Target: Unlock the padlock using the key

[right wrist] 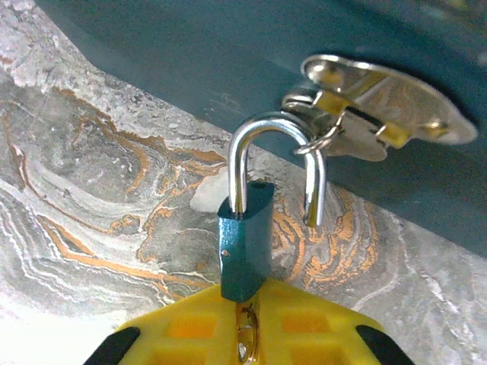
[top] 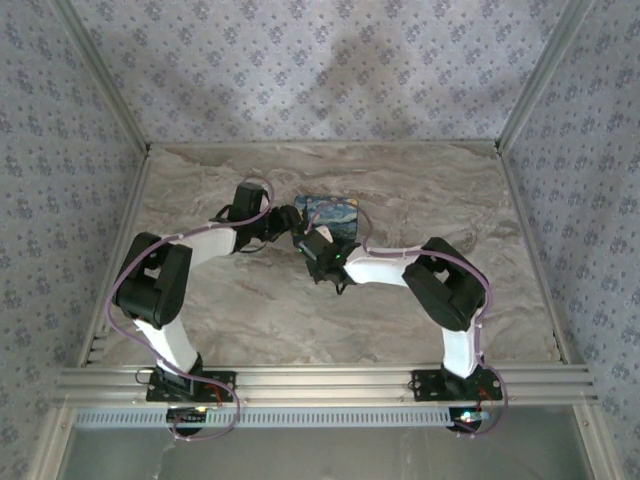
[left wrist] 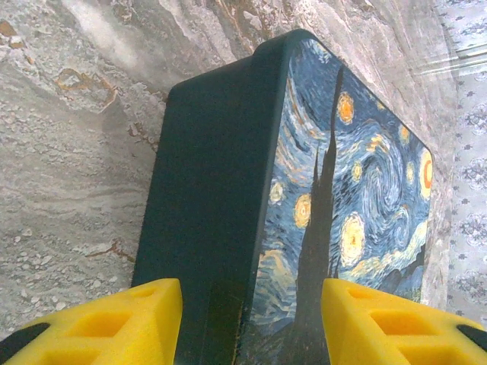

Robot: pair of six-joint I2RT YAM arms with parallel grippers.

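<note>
**Steel shackle sprung, padlock not yet off the box**

Steel shows the progress. In the right wrist view, one leg of the shackle (right wrist: pixel 262 125) sits in the teal padlock (right wrist: pixel 243 243). The other leg hangs free beside the body, clear of its hole. I judge the lock open, so the turning of the key looks done. What is left is small: the shackle is hooked through the ring of the hasp (right wrist: pixel 380 106) on the front wall of the box (top: pixel 335 208), so the padlock has not been lifted away.

The right gripper (right wrist: pixel 247 304) is clenched just below the padlock, at the front of the box. Its yellow pads are pressed together over a thin loop of metal in the seam. I take that loop to be part of the key (right wrist: pixel 245 338); its blade is hidden.

The left gripper (left wrist: pixel 251 319) is at the left end of the box with its fingers spread wide over the edge where lid meets side. I cannot tell whether they touch the box.

No brand, label or lettering can be read on the padlock or the box. The box lid bears only a swirling night-sky painting in blue and yellow.
</note>
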